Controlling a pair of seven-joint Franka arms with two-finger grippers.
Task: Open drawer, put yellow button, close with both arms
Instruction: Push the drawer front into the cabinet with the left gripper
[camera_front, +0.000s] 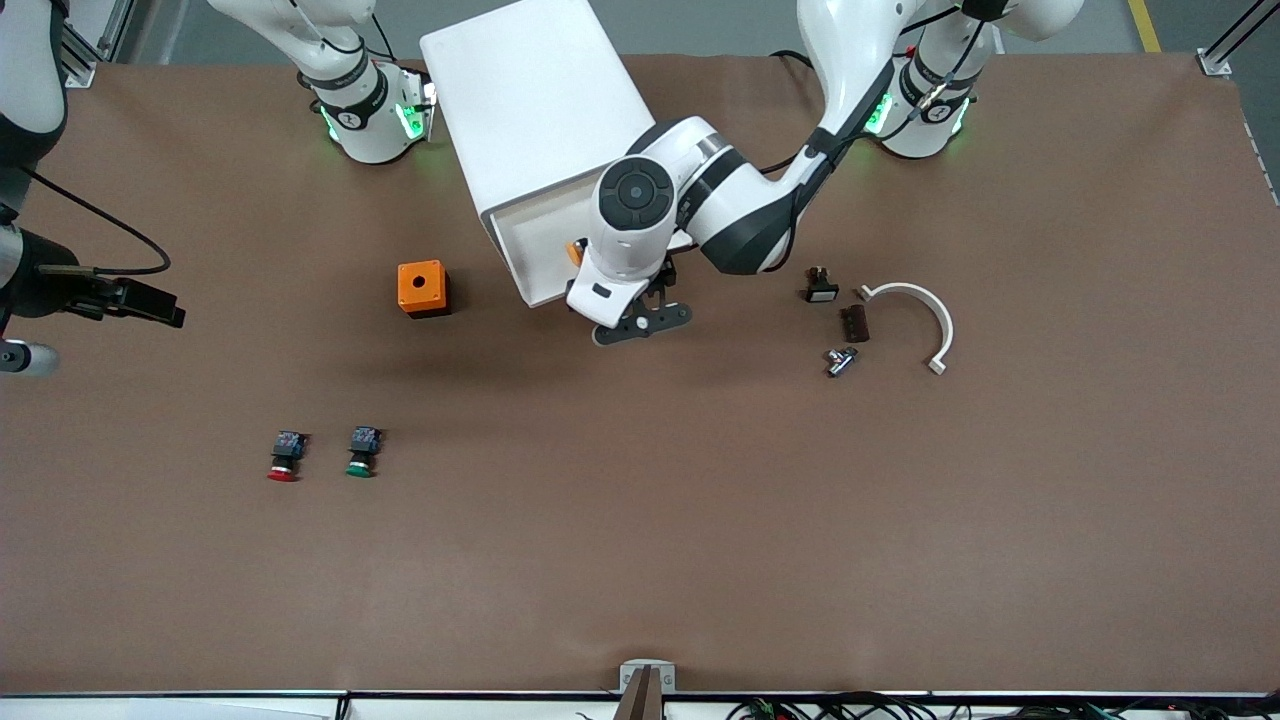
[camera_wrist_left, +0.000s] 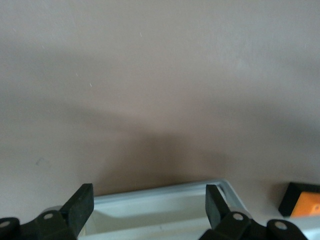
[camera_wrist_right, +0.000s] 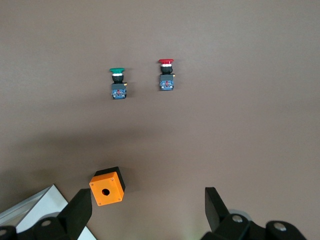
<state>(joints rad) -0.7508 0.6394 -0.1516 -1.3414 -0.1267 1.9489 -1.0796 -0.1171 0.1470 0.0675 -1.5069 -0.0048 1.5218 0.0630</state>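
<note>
The white cabinet (camera_front: 535, 95) stands between the arms' bases with its top drawer (camera_front: 535, 245) pulled out toward the front camera. A bit of the yellow button (camera_front: 577, 251) shows inside the drawer, mostly hidden by the left arm's hand. My left gripper (camera_front: 645, 318) hangs over the drawer's front rim (camera_wrist_left: 165, 191). Its fingers (camera_wrist_left: 80, 205) are spread wide with nothing between them. My right gripper (camera_front: 150, 303) waits high in the air toward the right arm's end of the table, open and empty (camera_wrist_right: 148, 210).
An orange box (camera_front: 422, 288) (camera_wrist_right: 106, 187) (camera_wrist_left: 306, 201) with a hole sits beside the drawer. A red-capped button (camera_front: 284, 458) (camera_wrist_right: 166, 75) and a green-capped button (camera_front: 362, 452) (camera_wrist_right: 118, 84) lie nearer the front camera. A white curved bracket (camera_front: 925, 310) and small parts (camera_front: 840, 360) lie toward the left arm's end.
</note>
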